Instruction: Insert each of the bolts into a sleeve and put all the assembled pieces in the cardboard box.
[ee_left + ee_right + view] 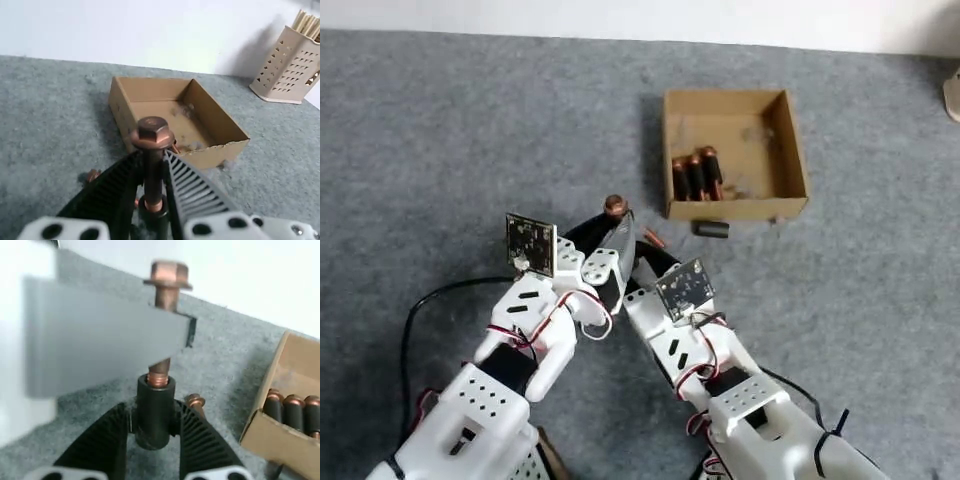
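- Grey, felt-like surface (430,140) spreads under everything and meets a white wall at its far edge.
- 2 white arms come in from the near edge, the left arm (520,345) and the right arm (725,385). Their black jaws meet at the middle of the surface.
- A brown cardboard box (735,208) sits open-topped beyond the arms and a little to the right, apart from the jaws.
- A beige perforated holder (285,65) with pale sticks in it stands farther off, past the box on the right.
- 3 assembled pieces (696,176), black with copper heads, lie side by side inside the box, in its near-left corner.
- The right jaws are closed around a black sleeve (155,410), gripping its sides and holding it upright, open end up.
- The left jaws are pressed together on the shank of a copper bolt (151,134), just under its hexagonal head. The bolt stands upright directly above the sleeve, and its lower end sits in the sleeve's mouth.
- A loose sleeve (711,229), also black, lies on the surface just in front of the box's near wall.
- A loose bolt (653,238), copper, lies on the surface between the jaws and the box, near the loose sleeve.
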`<state>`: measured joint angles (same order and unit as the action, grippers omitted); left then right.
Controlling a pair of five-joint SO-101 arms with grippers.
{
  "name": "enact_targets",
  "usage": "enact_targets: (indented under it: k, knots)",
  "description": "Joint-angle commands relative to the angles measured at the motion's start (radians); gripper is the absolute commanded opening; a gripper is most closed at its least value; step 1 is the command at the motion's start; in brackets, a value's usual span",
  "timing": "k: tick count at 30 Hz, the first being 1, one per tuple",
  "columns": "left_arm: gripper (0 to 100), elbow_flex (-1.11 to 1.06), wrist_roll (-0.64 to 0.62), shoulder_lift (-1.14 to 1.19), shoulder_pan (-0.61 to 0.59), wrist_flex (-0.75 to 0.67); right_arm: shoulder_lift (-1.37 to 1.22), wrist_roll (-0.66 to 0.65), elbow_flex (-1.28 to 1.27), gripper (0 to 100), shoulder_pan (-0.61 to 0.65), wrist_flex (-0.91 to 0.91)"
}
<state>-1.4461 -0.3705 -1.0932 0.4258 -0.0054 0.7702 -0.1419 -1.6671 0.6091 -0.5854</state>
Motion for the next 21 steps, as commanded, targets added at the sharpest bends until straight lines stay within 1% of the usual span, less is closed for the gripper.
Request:
enact_targets:
  k: [1,2,4,8,11,13,16,21]
  knots:
    - [1,0.038,0.066,-0.022,-0.007,0.002,0.010,-0.020,-0.147,0.5,-0.042,-0.051]
    - [3,0.030,0.066,-0.022,-0.005,0.002,0.010,-0.020,-0.147,0.5,-0.044,-0.051]
    - [9,0.021,0.066,-0.022,-0.004,-0.003,0.010,-0.020,-0.147,0.5,-0.044,-0.050]
    - [31,0.012,0.066,-0.022,-0.008,0.011,0.010,-0.020,-0.147,0.5,-0.045,-0.050]
    - [43,0.007,0.066,-0.022,-0.012,0.031,0.004,-0.020,-0.147,0.5,-0.047,-0.050]
    - [46,0.012,0.066,-0.022,-0.019,0.032,0.001,-0.020,-0.147,0.5,-0.051,-0.045]
    - [46,0.042,0.071,-0.022,-0.073,0.071,-0.001,-0.014,-0.147,0.5,-0.097,-0.041]
    - [46,0.059,0.066,-0.022,-0.226,0.242,0.001,0.140,-0.111,0.5,-0.182,0.035]
